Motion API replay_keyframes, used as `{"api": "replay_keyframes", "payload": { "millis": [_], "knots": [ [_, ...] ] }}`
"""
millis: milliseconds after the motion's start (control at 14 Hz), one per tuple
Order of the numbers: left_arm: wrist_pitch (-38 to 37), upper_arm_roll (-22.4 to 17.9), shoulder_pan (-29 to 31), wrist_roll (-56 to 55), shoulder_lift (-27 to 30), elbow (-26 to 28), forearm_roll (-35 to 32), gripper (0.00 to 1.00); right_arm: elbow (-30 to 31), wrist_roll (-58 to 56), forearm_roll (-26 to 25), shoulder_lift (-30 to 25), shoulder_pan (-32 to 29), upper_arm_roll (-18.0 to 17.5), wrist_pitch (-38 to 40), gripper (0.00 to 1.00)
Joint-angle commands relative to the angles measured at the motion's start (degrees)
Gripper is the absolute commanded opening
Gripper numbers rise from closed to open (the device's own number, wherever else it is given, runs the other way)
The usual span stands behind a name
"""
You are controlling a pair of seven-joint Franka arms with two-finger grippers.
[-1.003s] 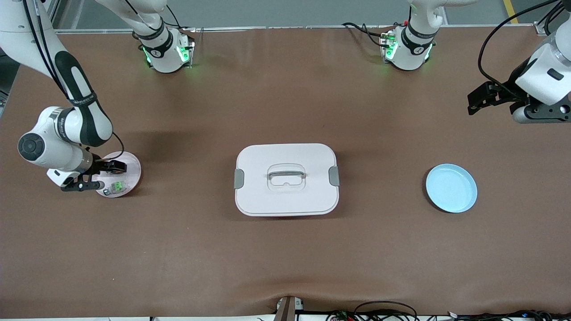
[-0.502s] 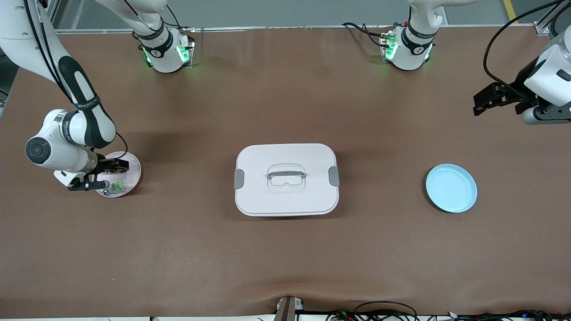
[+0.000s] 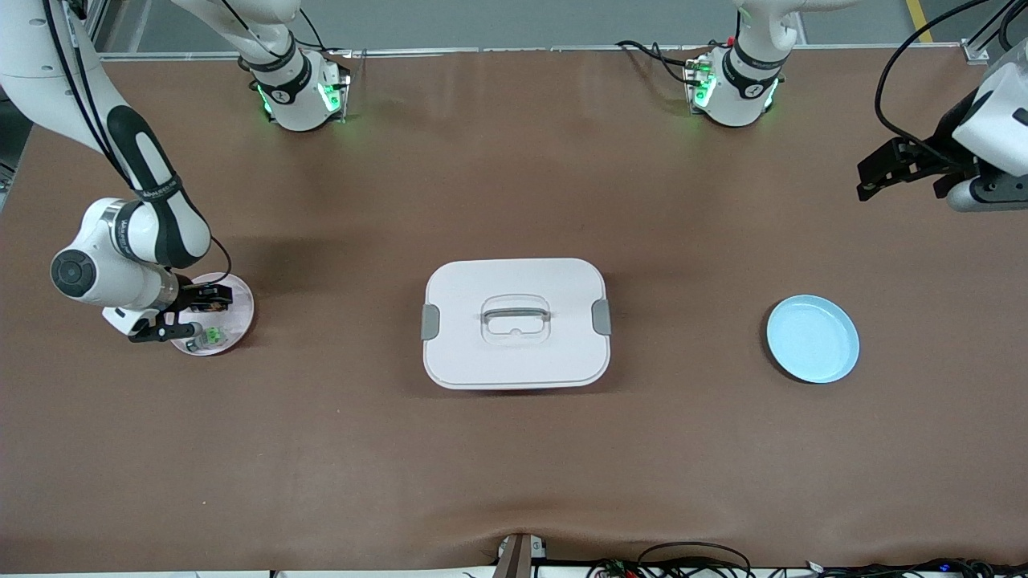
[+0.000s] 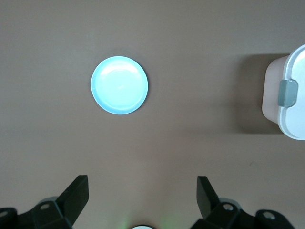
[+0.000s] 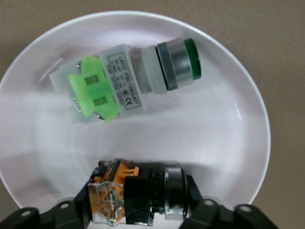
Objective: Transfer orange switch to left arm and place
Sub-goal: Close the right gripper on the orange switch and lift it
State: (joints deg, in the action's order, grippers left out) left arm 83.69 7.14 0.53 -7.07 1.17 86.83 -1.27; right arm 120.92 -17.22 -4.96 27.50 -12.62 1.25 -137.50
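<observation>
Orange shows between the fingers of the right pincer (image 5: 140, 202), closing on the orange switch (image 5: 136, 195) in the pink plate (image 3: 238, 309); its fingertips are cut off at the wrist view's edge. Just beside the pincer, in the same plate, lies a green switch (image 5: 124, 83). The left pincer (image 4: 143, 198) hangs released over the brown surface (image 3: 514, 466), near the blue plate (image 4: 119, 85), waiting. The box (image 3: 515, 323) sits between the plates, only its corner showing from the left wrist.

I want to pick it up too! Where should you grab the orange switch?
Probably from above, across its black middle body: the orange switch lies on its side in the pink plate, and the right gripper is closing on it there.
</observation>
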Motion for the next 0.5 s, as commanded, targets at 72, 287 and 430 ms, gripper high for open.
{"api": "replay_keyframes", "payload": {
  "millis": [72, 287, 430],
  "knots": [
    [-1.6, -0.11, 0.61, -0.23, 2.6, -0.17, -0.04, 1.0, -0.07, -2.03, -1.1, 0.01, -1.18, -0.81, 0.13, 0.21],
    [-4.75, -0.29, 0.61, -0.23, 2.78, -0.26, -0.04, 1.0, -1.47, -3.61, -1.1, -0.69, -1.53, -0.89, 4.05, 0.2],
    [-5.12, -0.38, 0.52, -0.49, 3.05, -0.35, -0.04, 1.0, -5.59, -3.35, -1.02, -1.22, -1.53, -0.98, 13.26, 0.21]
  ]
}}
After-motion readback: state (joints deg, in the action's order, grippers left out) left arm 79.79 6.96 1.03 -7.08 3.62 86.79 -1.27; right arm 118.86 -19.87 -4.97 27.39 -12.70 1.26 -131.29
